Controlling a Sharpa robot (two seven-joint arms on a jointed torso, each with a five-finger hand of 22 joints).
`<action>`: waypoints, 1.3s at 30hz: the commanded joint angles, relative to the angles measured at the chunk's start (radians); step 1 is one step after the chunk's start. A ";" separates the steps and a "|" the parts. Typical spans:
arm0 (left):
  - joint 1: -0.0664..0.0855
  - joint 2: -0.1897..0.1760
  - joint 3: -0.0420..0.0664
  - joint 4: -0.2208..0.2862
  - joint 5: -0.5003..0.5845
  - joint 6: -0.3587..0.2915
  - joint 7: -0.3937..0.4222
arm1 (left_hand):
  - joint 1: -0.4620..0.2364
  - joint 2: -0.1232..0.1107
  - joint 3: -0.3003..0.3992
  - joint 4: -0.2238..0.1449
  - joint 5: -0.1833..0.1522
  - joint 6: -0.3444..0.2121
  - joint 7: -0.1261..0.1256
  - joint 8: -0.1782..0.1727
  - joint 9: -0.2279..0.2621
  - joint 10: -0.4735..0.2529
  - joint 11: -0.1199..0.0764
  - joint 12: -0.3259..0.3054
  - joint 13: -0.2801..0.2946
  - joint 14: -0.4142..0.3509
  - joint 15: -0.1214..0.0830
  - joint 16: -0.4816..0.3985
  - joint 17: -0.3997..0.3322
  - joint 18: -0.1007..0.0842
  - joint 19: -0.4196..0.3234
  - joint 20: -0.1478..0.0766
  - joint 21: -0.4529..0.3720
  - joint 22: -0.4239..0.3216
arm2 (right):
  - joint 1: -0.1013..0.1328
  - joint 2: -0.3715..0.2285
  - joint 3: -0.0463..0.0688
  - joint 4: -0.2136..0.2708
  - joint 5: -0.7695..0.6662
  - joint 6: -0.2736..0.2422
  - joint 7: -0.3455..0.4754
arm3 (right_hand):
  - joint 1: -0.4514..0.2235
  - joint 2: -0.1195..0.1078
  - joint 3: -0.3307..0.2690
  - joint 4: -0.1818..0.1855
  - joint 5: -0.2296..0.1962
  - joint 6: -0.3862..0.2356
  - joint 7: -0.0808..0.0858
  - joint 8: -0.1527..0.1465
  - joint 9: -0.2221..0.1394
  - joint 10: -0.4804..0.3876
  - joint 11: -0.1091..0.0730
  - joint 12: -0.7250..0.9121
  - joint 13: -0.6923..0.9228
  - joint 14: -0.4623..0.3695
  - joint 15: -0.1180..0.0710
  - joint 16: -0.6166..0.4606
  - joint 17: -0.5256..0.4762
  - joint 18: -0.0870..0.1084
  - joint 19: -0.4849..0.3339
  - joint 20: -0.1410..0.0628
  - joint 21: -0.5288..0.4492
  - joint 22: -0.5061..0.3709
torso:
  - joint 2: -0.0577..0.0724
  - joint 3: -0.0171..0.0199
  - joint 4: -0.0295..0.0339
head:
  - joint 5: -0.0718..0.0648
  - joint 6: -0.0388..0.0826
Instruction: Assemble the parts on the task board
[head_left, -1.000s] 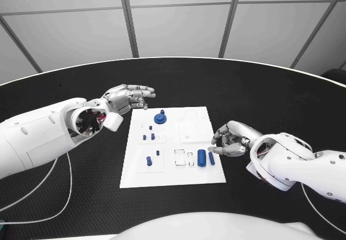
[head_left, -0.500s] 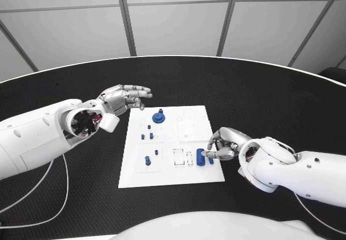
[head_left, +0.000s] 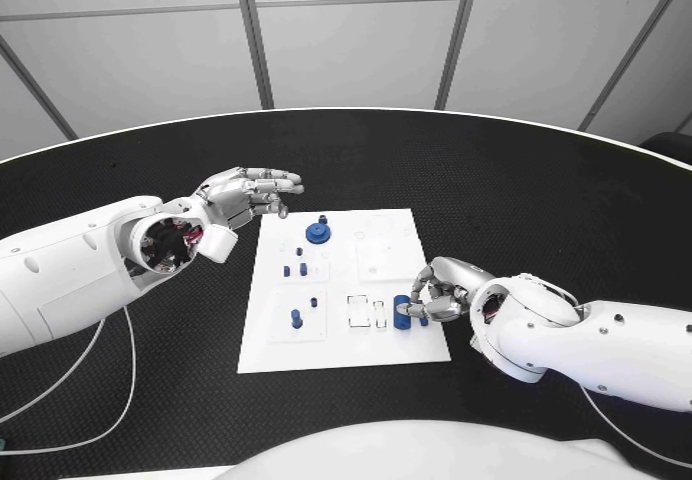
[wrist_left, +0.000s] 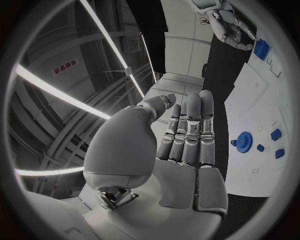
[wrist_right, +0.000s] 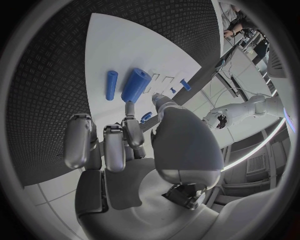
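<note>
The right hand (head_left: 437, 294) crouches at the task board (head_left: 389, 225)'s near right corner, fingers (wrist_right: 132, 131) curled just above the thick blue cylinder (head_left: 402, 312) beside a thinner blue peg (wrist_right: 111, 84), likely to pick it up; nothing is grasped. The left hand (head_left: 248, 194) hovers off the board's far left corner above the counter (head_left: 548, 200), fingers released, keeping clear.

We see even, bright light from overhead — the task board (head_left: 343, 290) glows white against the dark surface (head_left: 548, 200), with only soft shadows. Long ceiling strips (wrist_left: 75, 95) glare in the left wrist view — both wrist views bend hard at their rims.
</note>
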 joint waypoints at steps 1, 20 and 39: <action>0.000 -0.002 0.000 0.002 0.000 0.000 0.000 | 0.005 0.003 -0.006 0.002 0.003 0.000 0.000 0.003 0.002 -0.008 0.002 0.005 -0.002 -0.005 -0.001 -0.007 -0.001 0.016 -0.007 0.000 -0.004 -0.001 | 0.000 0.004 0.000 -0.004 0.000 0.007 -0.001 | -0.009 0.002 -0.006 0.000 0.004 -0.005 0.000 0.006 0.002 0.000 0.000 0.005 0.033 0.083 -0.007 0.005 0.151 -0.007 0.067 -0.003 0.002 0.162 | 0.000 -0.0008 0.0009 | 0.001 -0.002; 0.000 -0.013 0.000 0.013 0.000 -0.007 -0.002 | 0.004 0.003 -0.007 0.004 0.003 0.000 0.000 0.004 0.002 -0.008 0.002 0.005 -0.002 -0.005 -0.001 -0.007 -0.001 0.016 -0.008 0.001 -0.005 -0.001 | -0.004 0.041 0.000 -0.053 -0.017 0.039 -0.007 | -0.017 0.015 -0.014 0.000 -0.001 -0.004 -0.002 0.013 0.007 0.001 -0.001 0.007 0.037 0.082 -0.008 0.003 0.148 -0.006 0.066 -0.003 0.000 0.162 | 0.001 -0.0001 0.0013 | 0.009 -0.007; 0.001 -0.020 0.000 0.020 0.000 -0.006 -0.003 | 0.003 0.003 -0.007 0.005 0.003 0.000 0.000 0.005 0.002 -0.008 0.002 0.005 -0.002 -0.005 -0.001 -0.007 -0.002 0.016 -0.008 0.001 -0.005 -0.002 | -0.021 0.074 0.000 -0.079 -0.042 0.068 -0.011 | -0.016 0.018 -0.018 -0.003 -0.008 -0.005 -0.003 0.016 0.010 0.002 -0.002 0.010 0.040 0.082 -0.009 0.003 0.147 -0.007 0.066 -0.004 0.002 0.162 | 0.001 0.0004 0.0004 | 0.012 -0.011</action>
